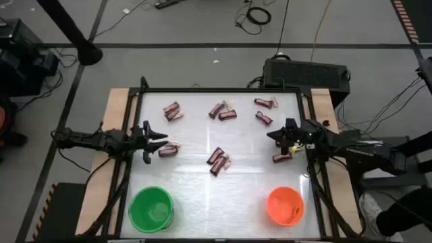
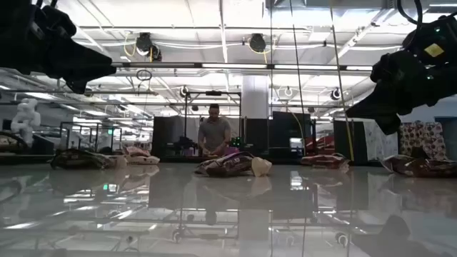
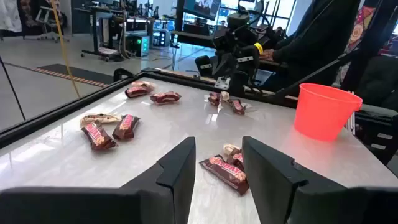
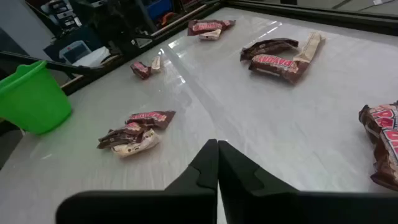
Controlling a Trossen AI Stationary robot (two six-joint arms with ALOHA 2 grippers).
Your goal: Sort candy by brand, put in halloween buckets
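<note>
Small wrapped candy bars lie scattered on the white table, mostly dark reddish-brown with some pale ones. One pair (image 1: 169, 150) is at the left, a cluster (image 1: 217, 160) in the middle, and others (image 1: 223, 111) toward the far edge. My left gripper (image 1: 154, 139) hovers open beside the left pair, and that candy (image 3: 227, 172) lies just ahead of its fingers. My right gripper (image 1: 280, 135) hangs shut at the right, a little farther back than a bar (image 1: 282, 157). The green bucket (image 1: 152, 208) and orange bucket (image 1: 285, 206) stand upright by the near edge.
A raised dark frame (image 1: 223, 91) borders the table. Bare tabletop (image 1: 216, 202) lies between the two buckets. More candy sits at the far left (image 1: 172, 111) and far right (image 1: 264, 102). A person (image 2: 214, 135) stands in the room far beyond the table.
</note>
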